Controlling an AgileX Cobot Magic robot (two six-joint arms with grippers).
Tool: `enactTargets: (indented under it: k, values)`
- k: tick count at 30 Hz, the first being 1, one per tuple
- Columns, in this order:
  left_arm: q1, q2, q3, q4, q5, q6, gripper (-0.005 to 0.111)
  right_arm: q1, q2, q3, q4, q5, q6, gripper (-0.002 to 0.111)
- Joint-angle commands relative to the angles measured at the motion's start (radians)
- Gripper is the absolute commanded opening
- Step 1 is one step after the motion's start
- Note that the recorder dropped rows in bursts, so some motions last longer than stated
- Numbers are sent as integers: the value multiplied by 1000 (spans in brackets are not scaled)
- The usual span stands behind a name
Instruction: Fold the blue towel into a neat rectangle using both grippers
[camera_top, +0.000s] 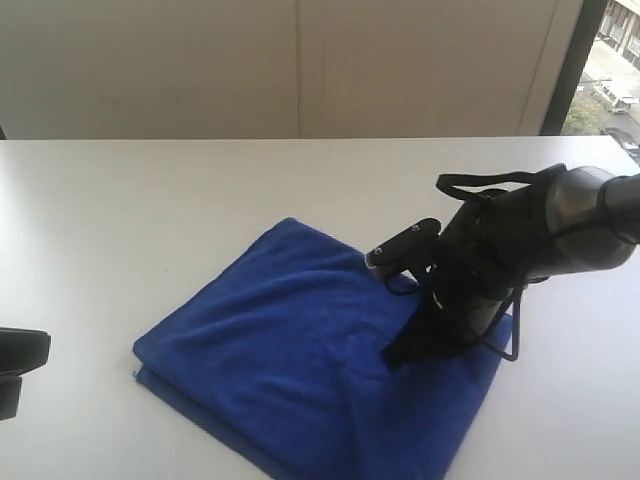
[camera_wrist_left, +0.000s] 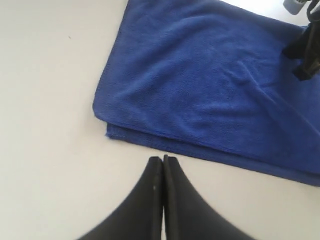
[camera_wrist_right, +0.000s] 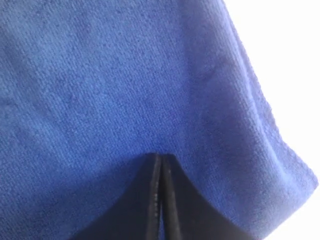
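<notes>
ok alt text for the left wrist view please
A folded blue towel lies on a white table, its layered edge towards the camera. The left fingers, shut, sit over bare table short of that edge; the right fingers press on the towel farther off.

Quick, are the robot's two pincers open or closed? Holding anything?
Left pincer: closed, empty, over the table.
Right pincer: closed, tips at the blue towel, nothing visibly gripped.
</notes>
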Motion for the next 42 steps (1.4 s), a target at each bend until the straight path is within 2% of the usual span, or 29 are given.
enactTargets:
  k: [1,6,8,10,13,19,34,42]
  values:
    - [-5,0,7,-39,4,35,0,-12,-9,111,15,137,24,0]
    - [-5,0,7,-56,4,58,0,54,-190,135,15,97,2,0]
    - [-5,0,7,-61,4,58,0,107,-303,133,16,-3,-22,0]
    - [-5,0,7,-63,6,58,0,164,-365,133,104,-113,-120,0]
    - [-5,0,7,-63,10,58,0,220,-308,131,279,-224,-263,0]
    - [-5,0,7,-63,51,58,0,303,-84,-2,355,-230,-333,0]
    - [-5,0,7,-66,53,85,0,317,253,-394,374,-139,-346,0]
    - [-5,0,7,-66,53,99,0,243,367,-557,374,-81,-224,0]
